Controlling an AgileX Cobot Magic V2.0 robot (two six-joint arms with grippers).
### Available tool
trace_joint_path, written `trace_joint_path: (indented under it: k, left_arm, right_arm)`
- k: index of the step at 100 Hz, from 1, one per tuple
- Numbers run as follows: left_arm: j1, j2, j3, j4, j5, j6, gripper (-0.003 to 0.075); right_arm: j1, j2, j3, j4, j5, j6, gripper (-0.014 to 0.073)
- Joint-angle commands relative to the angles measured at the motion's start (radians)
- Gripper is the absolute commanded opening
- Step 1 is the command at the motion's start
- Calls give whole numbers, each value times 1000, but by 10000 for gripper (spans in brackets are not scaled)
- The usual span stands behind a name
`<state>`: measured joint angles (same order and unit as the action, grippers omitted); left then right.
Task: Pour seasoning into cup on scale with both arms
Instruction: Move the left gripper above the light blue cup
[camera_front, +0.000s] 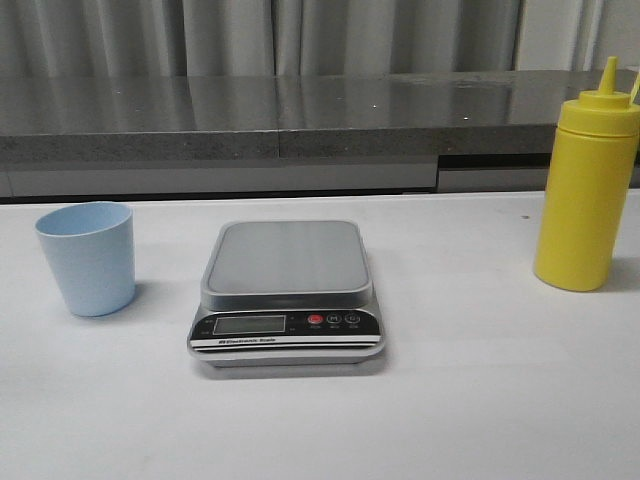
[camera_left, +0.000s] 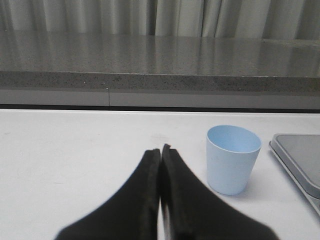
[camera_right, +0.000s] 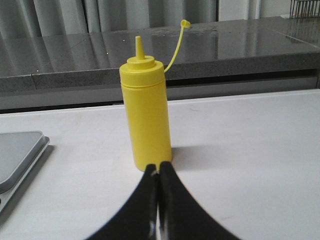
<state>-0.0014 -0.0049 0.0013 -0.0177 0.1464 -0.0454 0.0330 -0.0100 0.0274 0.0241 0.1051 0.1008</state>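
Observation:
The pale blue cup (camera_front: 87, 256) stands upright on the white table, left of the scale (camera_front: 286, 292), whose steel platform is bare. The yellow seasoning bottle (camera_front: 587, 190) stands upright at the far right, its nozzle uncapped and the cap hanging on its tether. Neither gripper shows in the front view. My left gripper (camera_left: 160, 150) is shut and empty, a little short of the cup (camera_left: 232, 158) and to one side of it. My right gripper (camera_right: 158, 166) is shut and empty, with the bottle (camera_right: 145, 113) just beyond its tips.
A grey stone counter (camera_front: 300, 120) with a dark ledge runs along the back of the table, with curtains behind it. The scale's edge shows in the left wrist view (camera_left: 299, 159) and in the right wrist view (camera_right: 17, 156).

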Motion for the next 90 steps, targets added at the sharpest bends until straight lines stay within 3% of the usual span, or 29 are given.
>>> trace_joint_path:
  k: [1, 59, 90]
  left_arm:
    - [0, -30, 40, -2, -87, -8, -20]
    - [2, -28, 26, 18, -87, -8, -20]
    - [2, 114, -168, -2, -32, -10, -21]
  right_arm:
    - [-6, -21, -17, -10, -78, -3, -68]
    - [-6, -21, -17, -10, -78, -3, -68]
    - [-6, -21, -17, -10, -78, -3, -68]
